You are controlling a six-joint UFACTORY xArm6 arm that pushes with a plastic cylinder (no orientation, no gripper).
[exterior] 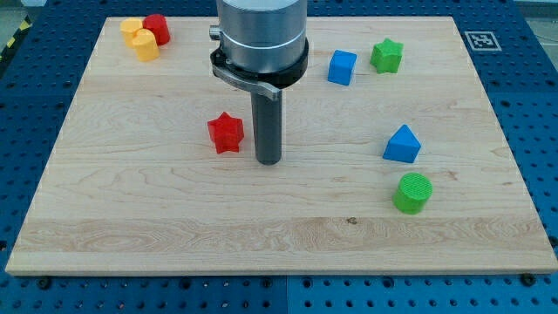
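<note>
My tip (268,161) rests on the wooden board (174,218) a little left of its centre. The red star (226,133) is the nearest block, just to the tip's left and slightly higher in the view, with a small gap between them. A blue triangular block (402,145) lies well to the tip's right, and a green cylinder (412,193) sits below that. Toward the top right are a blue cube (342,67) and a green star (386,56).
In the top left corner a red cylinder (157,29) stands against two yellow blocks (140,39). A black-and-white marker (481,40) is printed at the board's top right corner. Blue perforated table (540,105) surrounds the board.
</note>
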